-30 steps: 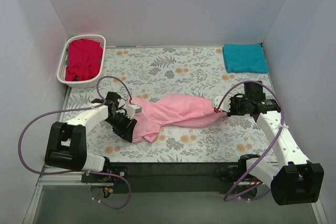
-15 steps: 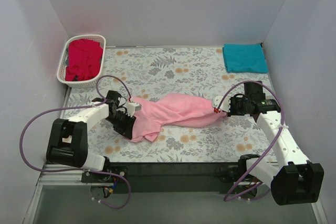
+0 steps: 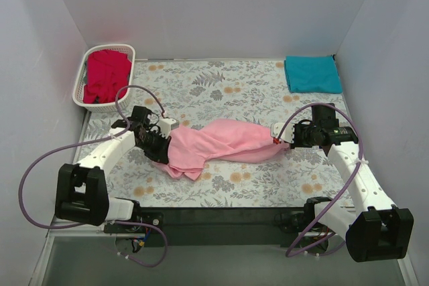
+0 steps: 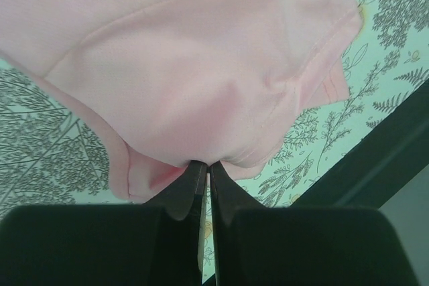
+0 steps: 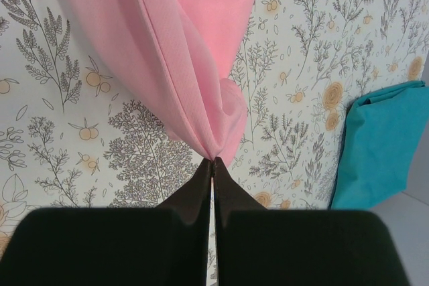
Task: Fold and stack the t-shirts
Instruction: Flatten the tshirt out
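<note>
The light pink t-shirt [image 3: 221,142] hangs stretched between my two grippers over the middle of the floral table. My left gripper [image 3: 163,145] is shut on its left end, seen in the left wrist view [image 4: 206,164] pinching a fold of pink cloth [image 4: 201,65]. My right gripper [image 3: 276,140] is shut on its right end, seen in the right wrist view [image 5: 213,159] with pink cloth [image 5: 194,38] bunched at the tips. The teal t-shirt [image 3: 312,74] lies folded at the back right and shows in the right wrist view [image 5: 379,145]. The bright red t-shirt [image 3: 106,76] lies crumpled in the basket.
A white lattice basket [image 3: 80,92] stands at the back left corner. Grey walls close the table on three sides. A dark strip [image 3: 221,216] runs along the near edge between the arm bases. Purple cables loop beside both arms.
My left gripper has moved up and away from the near edge with the shirt's left end, turning the wrist. The right arm has not moved.
</note>
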`<action>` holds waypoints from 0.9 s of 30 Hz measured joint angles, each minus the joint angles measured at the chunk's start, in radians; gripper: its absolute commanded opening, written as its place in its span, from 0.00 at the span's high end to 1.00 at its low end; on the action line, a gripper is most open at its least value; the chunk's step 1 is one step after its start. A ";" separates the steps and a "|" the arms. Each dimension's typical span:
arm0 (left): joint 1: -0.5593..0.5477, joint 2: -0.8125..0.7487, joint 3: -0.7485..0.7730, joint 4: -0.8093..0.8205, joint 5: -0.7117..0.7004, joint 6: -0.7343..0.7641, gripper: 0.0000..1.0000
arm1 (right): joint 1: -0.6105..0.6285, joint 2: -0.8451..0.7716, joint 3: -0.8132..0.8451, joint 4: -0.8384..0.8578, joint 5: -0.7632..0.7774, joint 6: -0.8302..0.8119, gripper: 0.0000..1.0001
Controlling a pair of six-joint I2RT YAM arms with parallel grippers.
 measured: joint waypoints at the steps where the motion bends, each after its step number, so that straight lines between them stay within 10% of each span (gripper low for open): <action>1: 0.003 -0.005 0.018 -0.010 -0.004 0.000 1.00 | 0.000 0.000 0.000 0.000 0.002 0.002 0.99; 27: 0.024 0.104 0.086 -0.089 0.011 -0.006 0.77 | 0.000 0.015 0.021 -0.002 0.022 0.010 0.99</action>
